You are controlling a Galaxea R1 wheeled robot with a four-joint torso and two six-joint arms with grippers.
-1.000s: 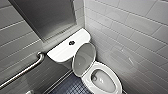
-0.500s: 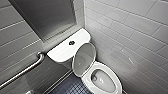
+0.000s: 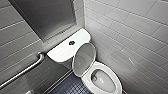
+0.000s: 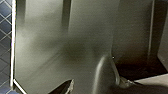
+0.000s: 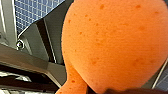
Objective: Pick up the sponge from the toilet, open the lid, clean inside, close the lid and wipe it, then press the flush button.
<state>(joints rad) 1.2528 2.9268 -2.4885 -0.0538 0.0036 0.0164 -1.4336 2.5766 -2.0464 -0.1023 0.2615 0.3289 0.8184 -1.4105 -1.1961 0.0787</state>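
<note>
- Across the last 1 second nothing is changing in the head view: the toilet (image 3: 86, 80) is sitting in the same place and the picture is not shifting, so I am judging that I am standing quiet here.
- The lid (image 3: 83, 60) is standing up, leaning back against the tank (image 3: 62, 51), with its greyish underside turned to me. For the task this is meaning that the opening step is done and the bowl (image 3: 105, 82) is showing open, with water at the bottom.
- The sponge (image 5: 112, 45) is hanging very close before my right wrist camera, orange and porous, with blue floor tiles behind it. It is not lying on the toilet. I cannot make out my right fingers themselves, but I am judging that they are pinching the sponge.
- Of my left fingers I cannot tell if they are spread or pressed together; that wrist is looking at a dull grey surface.
- The flush button (image 3: 71, 42) is sitting in the middle of the tank top, untouched and uncovered.
- Around the toilet: a metal grab bar (image 3: 25, 71) is running along the wall, near the tank. A grey metal panel (image 3: 45, 17) is hanging above the tank.
- The white tiled wall (image 3: 130, 37) is standing just beside the bowl, so I am judging that my right arm is having little room on that side.
- The dark blue floor (image 3: 68, 87) is showing between the bar and the bowl.
</note>
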